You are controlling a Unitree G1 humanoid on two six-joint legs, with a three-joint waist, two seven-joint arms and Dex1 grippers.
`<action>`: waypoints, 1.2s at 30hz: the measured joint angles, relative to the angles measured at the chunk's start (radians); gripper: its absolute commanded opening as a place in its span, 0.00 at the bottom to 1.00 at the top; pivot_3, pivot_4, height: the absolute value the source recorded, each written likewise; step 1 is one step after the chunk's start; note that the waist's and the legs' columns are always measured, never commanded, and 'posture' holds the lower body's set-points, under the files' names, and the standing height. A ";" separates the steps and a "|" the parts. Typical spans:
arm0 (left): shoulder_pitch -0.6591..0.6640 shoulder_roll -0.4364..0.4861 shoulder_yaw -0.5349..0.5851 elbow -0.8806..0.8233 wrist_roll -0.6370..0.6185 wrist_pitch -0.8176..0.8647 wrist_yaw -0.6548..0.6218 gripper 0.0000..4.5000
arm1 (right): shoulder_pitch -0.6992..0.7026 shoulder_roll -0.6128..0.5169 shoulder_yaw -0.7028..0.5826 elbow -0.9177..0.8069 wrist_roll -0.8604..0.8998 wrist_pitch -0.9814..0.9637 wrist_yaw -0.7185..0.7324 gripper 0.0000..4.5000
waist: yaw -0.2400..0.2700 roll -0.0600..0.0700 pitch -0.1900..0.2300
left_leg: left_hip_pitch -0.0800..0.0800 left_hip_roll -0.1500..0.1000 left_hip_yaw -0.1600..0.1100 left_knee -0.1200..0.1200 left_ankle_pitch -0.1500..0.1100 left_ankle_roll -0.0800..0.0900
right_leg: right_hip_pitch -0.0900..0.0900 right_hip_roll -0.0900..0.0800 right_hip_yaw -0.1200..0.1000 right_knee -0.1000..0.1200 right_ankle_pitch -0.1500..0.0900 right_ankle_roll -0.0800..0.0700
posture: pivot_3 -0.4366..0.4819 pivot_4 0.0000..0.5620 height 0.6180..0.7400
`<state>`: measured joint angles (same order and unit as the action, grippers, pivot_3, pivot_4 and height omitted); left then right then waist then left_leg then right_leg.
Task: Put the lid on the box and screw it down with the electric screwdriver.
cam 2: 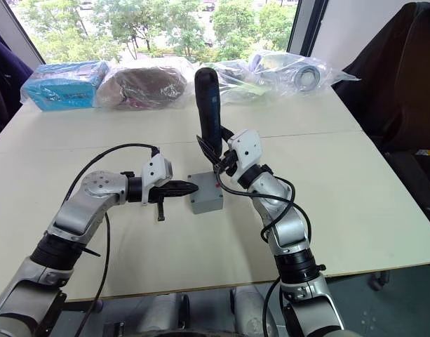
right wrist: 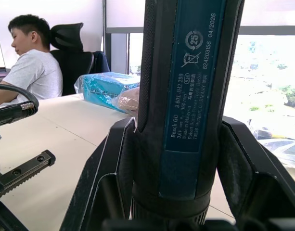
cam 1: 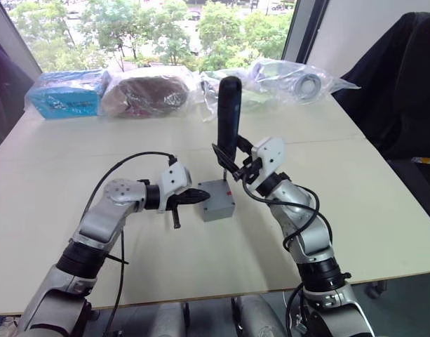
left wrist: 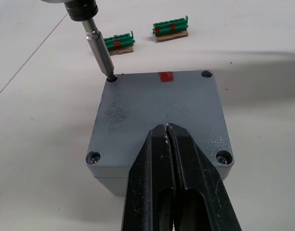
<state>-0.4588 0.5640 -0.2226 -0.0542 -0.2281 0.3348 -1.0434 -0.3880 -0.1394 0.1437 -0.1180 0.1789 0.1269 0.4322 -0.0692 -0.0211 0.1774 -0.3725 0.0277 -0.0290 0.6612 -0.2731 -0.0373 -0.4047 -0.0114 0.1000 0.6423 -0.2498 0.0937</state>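
1. The box (cam 1: 217, 203) stands on the white table (cam 1: 355, 189), near the table's middle, between the two grippers.
2. The lid (left wrist: 159, 113) sits on top of the box, its edges lined up with the box walls. A small red mark (left wrist: 166, 76) lies at one edge of its outer face.
3. Screw heads show in three lid corners in the left wrist view; the bit occupies the fourth.
4. The left gripper (left wrist: 170, 159) has its two black fingers pressed together with nothing between them. The fingertips lie on the lid's top face, at the side of the box towards the robot's left.
5. The right gripper (cam 1: 236, 163) is clamped around the body of the electric screwdriver (cam 1: 228, 116), one finger on each side of the dark blue-black barrel.
6. The electric screwdriver is held near upright above the box. Its metal bit (left wrist: 100, 48) meets the lid at a corner screw hole.
7. Two green-and-red terminal blocks (left wrist: 170, 29) lie on the table just beyond the box, apart from it.
8. Plastic-wrapped packages (cam 1: 144, 91) line the far edge of the table by the window.
9. A person in a grey shirt (right wrist: 34, 72) sits at a far desk in the right wrist view.
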 measured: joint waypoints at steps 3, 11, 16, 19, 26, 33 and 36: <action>0.001 0.000 0.000 0.000 0.000 0.000 -0.002 0.00 | 0.003 0.000 0.000 -0.003 0.000 0.000 -0.004 0.41 | 0.000 0.000 -0.002 | 0.000 0.000 0.000 -0.001 0.000 0.000 | 0.000 0.000 0.000 -0.001 0.000 0.000 | 0.48 0.27 1.00; 0.002 -0.001 0.000 -0.002 0.000 0.001 -0.005 0.00 | -0.002 -0.008 -0.001 -0.006 0.001 0.000 -0.003 0.41 | 0.000 0.000 -0.003 | 0.000 0.001 0.000 -0.004 0.000 0.000 | 0.000 0.000 0.000 -0.006 0.000 -0.001 | 0.48 0.27 1.00; 0.002 -0.002 0.000 -0.008 -0.001 0.003 -0.005 0.00 | -0.027 -0.008 -0.038 -0.017 0.062 0.041 -0.002 0.41 | 0.002 0.000 -0.002 | -0.001 0.000 0.000 -0.008 0.000 0.000 | -0.001 -0.001 0.000 -0.009 0.001 -0.001 | 0.48 0.27 1.00; 0.000 -0.002 0.003 -0.027 -0.003 0.009 -0.004 0.00 | -0.076 -0.046 -0.062 -0.055 0.119 0.139 0.003 0.41 | 0.003 0.004 0.003 | -0.006 0.000 0.001 -0.009 0.000 0.000 | -0.005 -0.001 0.000 -0.009 0.001 -0.002 | 0.48 0.27 1.00; -0.001 -0.002 0.013 -0.074 -0.047 0.066 0.002 0.00 | -0.298 -0.189 -0.309 -0.211 0.282 0.479 -0.136 0.41 | 0.012 0.005 0.005 | -0.024 0.000 0.000 -0.013 0.000 0.000 | -0.025 0.000 -0.001 -0.008 0.006 -0.001 | 0.48 0.27 1.00; -0.023 0.038 0.103 -0.239 -0.169 0.184 0.004 0.00 | -0.349 -0.544 -0.330 -0.105 0.299 1.019 -0.176 0.41 | 0.025 0.007 0.008 | -0.037 -0.001 0.001 -0.013 0.000 0.000 | -0.038 -0.001 -0.001 -0.009 0.005 0.000 | 0.48 0.27 1.00; -0.037 0.046 0.132 -0.284 -0.208 0.217 0.007 0.00 | -0.369 -0.654 -0.277 -0.032 0.287 1.115 -0.128 0.41 | 0.025 0.013 0.012 | -0.037 -0.001 0.003 -0.013 0.000 0.001 | -0.038 0.000 0.001 -0.010 0.005 0.000 | 0.48 0.27 1.00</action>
<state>-0.4961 0.6099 -0.0911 -0.3382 -0.4363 0.5517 -1.0360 -0.7570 -0.7933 -0.1330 -0.1501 0.4656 1.2417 0.3045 -0.0446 -0.0084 0.1896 -0.4094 0.0265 -0.0263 0.6481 -0.2732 -0.0365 -0.4426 -0.0117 0.1006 0.6325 -0.2444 0.0934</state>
